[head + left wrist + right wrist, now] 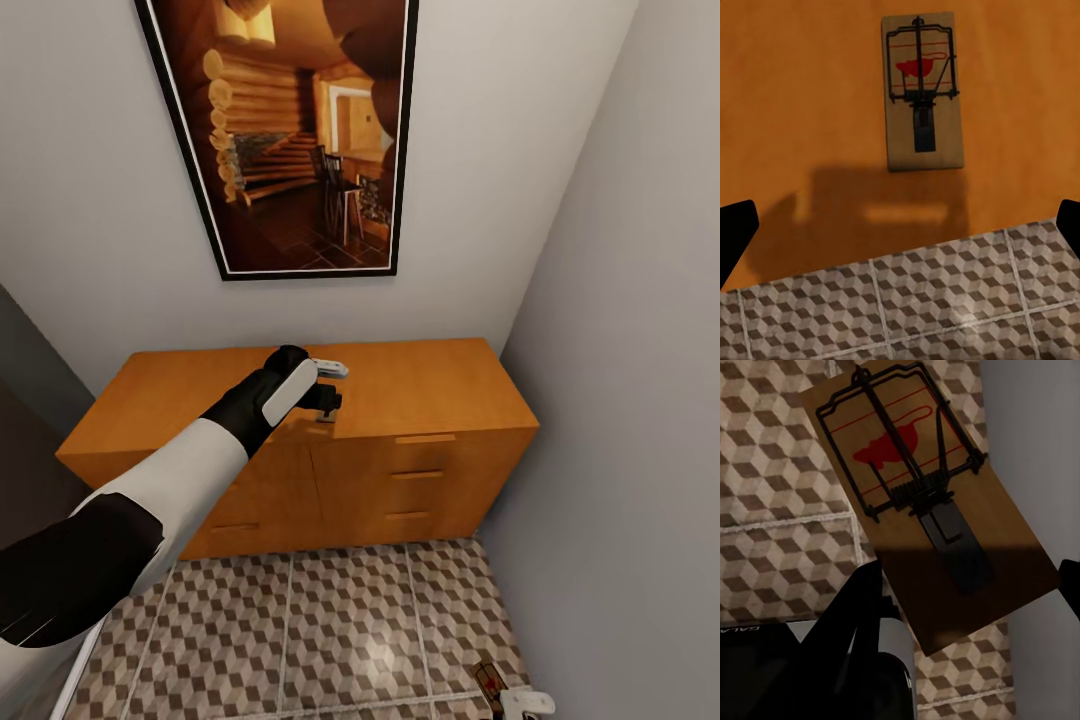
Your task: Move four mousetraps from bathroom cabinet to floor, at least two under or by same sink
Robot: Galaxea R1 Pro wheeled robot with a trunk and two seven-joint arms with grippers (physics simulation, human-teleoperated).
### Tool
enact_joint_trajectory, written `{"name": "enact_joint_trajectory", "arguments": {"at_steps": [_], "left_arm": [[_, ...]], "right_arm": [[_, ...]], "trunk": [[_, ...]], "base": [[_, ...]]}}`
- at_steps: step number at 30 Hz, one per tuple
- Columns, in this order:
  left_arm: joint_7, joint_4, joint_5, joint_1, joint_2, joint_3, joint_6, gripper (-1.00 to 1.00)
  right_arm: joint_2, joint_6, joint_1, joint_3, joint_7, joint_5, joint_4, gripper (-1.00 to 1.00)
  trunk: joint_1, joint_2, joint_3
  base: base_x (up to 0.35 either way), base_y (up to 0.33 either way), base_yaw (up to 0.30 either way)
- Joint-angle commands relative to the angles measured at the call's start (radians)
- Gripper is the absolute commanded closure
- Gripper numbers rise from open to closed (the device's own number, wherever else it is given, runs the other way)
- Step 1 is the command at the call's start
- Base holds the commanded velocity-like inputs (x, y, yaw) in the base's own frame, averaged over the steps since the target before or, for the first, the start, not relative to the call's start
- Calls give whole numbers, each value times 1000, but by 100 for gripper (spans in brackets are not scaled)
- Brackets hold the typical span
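A narrow bathroom corner, seen from the robot's head. An orange-brown wooden cabinet (420, 460) with flat drawer fronts stands against the pale back wall, filling the view from nine o'clock to three o'clock. Above it, at twelve o'clock, hangs a black-framed picture (290, 130) of a log-cabin interior. Cube-patterned bathroom floor (330, 630) tiles spread below, toward six o'clock.

The left arm reaches in from eight o'clock, and the left gripper (328, 385) hangs over the front edge of the cabinet top, near the centre of the view. In the left wrist view its two dark fingertips (736, 229) sit far apart at the picture's edges, jaws released, holding nothing. Between them, farther along the cabinet top, a mousetrap (924, 91) lies flat: a small wooden board with dark wire parts and a red mouse print.

At five o'clock in the head view, the right gripper (527, 703) is just in frame, low over the floor beside the right-hand wall. The right wrist view shows a second mousetrap (934, 502) tilted above the floor tiles, its lower end between the dark fingers (855, 622), which are clenched on it.
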Motion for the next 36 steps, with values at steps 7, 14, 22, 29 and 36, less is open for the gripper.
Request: {"name": "enact_joint_trajectory", "arguments": {"at_steps": [7, 14, 22, 29, 36], "left_arm": [[9, 0, 10, -1, 1, -5, 1, -100], [9, 0, 10, -1, 1, -5, 1, -100], [9, 0, 10, -1, 1, -5, 1, -100], [9, 0, 10, -1, 1, -5, 1, -100], [8, 0, 10, -1, 1, -5, 1, -100]], "right_arm": [[1, -4, -1, 9, -1, -11, 1, 100], [1, -4, -1, 9, -1, -11, 1, 100], [1, -4, -1, 9, -1, -11, 1, 100], [1, -4, -1, 9, -1, -11, 1, 100], [1, -4, -1, 9, -1, -11, 1, 100]], "trunk": [[1, -2, -8], [1, -2, -17], [1, -2, -26], [1, -2, -29], [1, -2, -29]], "base": [[0, 0, 0], [0, 0, 0], [8, -7, 0], [59, -48, 0], [8, -6, 0]]}}
